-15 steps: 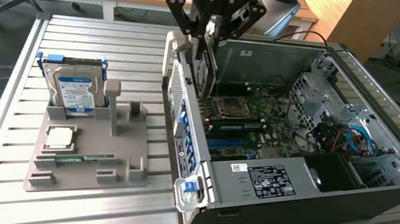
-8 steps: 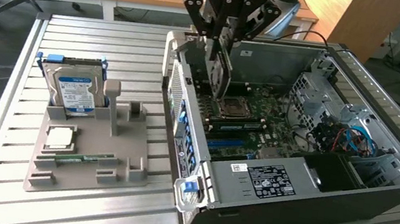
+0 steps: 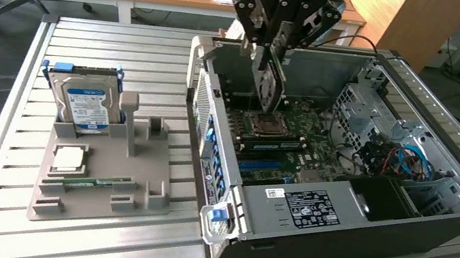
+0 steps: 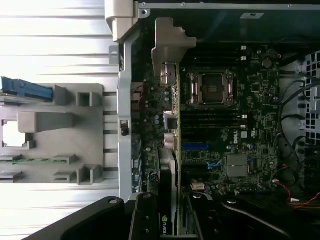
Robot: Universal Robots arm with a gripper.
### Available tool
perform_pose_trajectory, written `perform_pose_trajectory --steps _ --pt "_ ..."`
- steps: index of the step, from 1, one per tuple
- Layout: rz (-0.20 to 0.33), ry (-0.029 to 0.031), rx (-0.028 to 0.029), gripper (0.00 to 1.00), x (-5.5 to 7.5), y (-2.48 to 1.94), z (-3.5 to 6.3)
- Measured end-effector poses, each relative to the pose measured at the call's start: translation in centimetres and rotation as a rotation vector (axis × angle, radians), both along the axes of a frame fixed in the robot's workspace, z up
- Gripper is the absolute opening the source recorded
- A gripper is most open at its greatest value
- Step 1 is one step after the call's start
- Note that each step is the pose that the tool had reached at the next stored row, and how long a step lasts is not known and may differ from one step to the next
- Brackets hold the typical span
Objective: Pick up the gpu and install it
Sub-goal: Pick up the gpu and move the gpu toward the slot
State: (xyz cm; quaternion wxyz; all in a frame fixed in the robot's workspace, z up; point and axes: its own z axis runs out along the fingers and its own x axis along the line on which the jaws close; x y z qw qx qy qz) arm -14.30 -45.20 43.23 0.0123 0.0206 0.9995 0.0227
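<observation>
My gripper hangs over the open computer case, shut on the gpu. The card is thin and dark and hangs on edge, its lower edge well above the motherboard near the CPU socket. In the wrist view the gpu runs edge-on away from my gripper, and its silver bracket points toward the case's back wall. The fingers clamp the card from both sides. It stands over the board beside the CPU socket and the blue slots.
On the exterior view's left, a grey holder on the slatted metal table carries a silver hard drive, a CPU chip and a green RAM stick. Cables and drive bays fill the case's far side.
</observation>
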Motion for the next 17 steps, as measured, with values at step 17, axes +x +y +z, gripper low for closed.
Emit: perform_pose_trajectory --steps 17 --pt "0.000 0.0000 0.0000 0.27 5.3 0.26 0.00"
